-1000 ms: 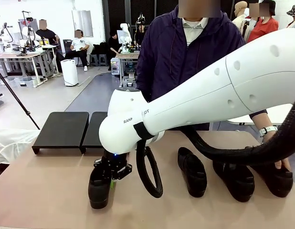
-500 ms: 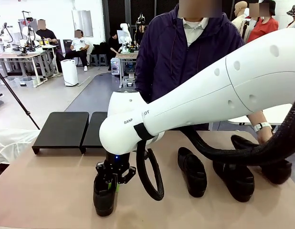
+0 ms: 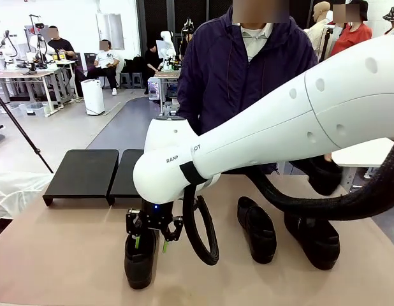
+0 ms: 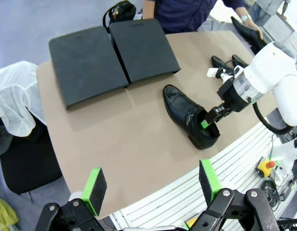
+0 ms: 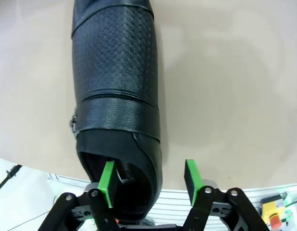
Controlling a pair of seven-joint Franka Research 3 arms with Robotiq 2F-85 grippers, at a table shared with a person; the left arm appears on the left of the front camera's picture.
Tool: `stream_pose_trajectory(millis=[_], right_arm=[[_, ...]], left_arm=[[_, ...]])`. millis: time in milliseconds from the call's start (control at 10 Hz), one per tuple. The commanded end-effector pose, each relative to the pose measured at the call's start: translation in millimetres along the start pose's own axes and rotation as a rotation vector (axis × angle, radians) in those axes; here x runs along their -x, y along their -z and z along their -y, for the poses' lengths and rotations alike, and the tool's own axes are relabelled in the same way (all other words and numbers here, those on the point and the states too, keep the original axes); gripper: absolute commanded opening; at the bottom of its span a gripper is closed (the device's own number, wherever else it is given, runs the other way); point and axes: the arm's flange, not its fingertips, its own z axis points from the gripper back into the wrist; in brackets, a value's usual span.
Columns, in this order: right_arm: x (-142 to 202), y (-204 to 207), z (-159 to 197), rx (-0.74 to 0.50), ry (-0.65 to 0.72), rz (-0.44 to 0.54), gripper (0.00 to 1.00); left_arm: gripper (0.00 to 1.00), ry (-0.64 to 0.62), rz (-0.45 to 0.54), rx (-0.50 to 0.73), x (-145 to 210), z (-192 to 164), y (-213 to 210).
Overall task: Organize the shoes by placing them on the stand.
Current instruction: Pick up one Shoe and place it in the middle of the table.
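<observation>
"Front view: right tool (image 3: 150, 241)?"
"Released, jaws astride the heel wall of a shoe (image 3: 141, 266) by the desk's (image 3: 57, 255) near edge."
"Room to move?"
"Bare desk up to the stand (image 3: 82, 172) at the far-left corner; left tool (image 4: 152, 183) hangs open-jawed."

Front low across table (image 3: 69, 255), left wrist high, right wrist close; common shoe (image 4: 187, 113)

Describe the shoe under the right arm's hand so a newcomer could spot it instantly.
On the tan table, look near the robot-side edge, in front of the black stand. A black loafer lies there alone, heel toward that edge. Unlike the two shoes lying together farther right, it has the right hand open astride its heel rim.
</observation>
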Motion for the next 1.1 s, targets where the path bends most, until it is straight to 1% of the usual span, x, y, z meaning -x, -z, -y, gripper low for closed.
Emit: stream_pose_trajectory(millis=[0, 100, 200, 300, 400, 600, 700, 800, 900, 1000], right_arm=[[5.6, -15.7, 11.5, -0.016, 0.01, 0.053, 1.0], [8.3, -27.8, 16.4, -0.013, 0.013, 0.102, 1.0], [13.8, -44.0, 23.6, -0.014, -0.016, 0.127, 1.0], [18.2, -66.3, 37.3, -0.024, -0.04, 0.135, 1.0], [21.2, -93.6, 57.7, -0.042, -0.031, 0.155, 1.0], [31.7, -122.0, 89.7, -0.049, -0.059, 0.169, 1.0], [42.9, -129.4, 110.8, -0.014, -0.175, 0.083, 1.0], [61.2, -140.1, 136.2, -0.061, -0.25, -0.049, 1.0], [80.6, -157.5, 171.6, -0.052, -0.226, -0.051, 1.0], [88.7, -169.9, 204.2, -0.029, -0.212, -0.024, 1.0]], left_arm=[[1.0, 0.014, -0.002, 0.005, 0.5, -1.3, -1.4], [1.0, 0.014, -0.002, 0.005, 0.5, -1.3, -1.4], [1.0, 0.014, -0.002, 0.005, 0.5, -1.3, -1.4], [1.0, 0.014, -0.002, 0.005, 0.5, -1.3, -1.4], [1.0, 0.014, -0.002, 0.005, 0.5, -1.3, -1.4], [1.0, 0.014, -0.002, 0.005, 0.5, -1.3, -1.4], [1.0, 0.014, -0.002, 0.005, 0.5, -1.3, -1.4], [1.0, 0.014, -0.002, 0.005, 0.5, -1.3, -1.4], [1.0, 0.014, -0.002, 0.005, 0.5, -1.3, -1.4], [1.0, 0.014, -0.002, 0.005, 0.5, -1.3, -1.4]])
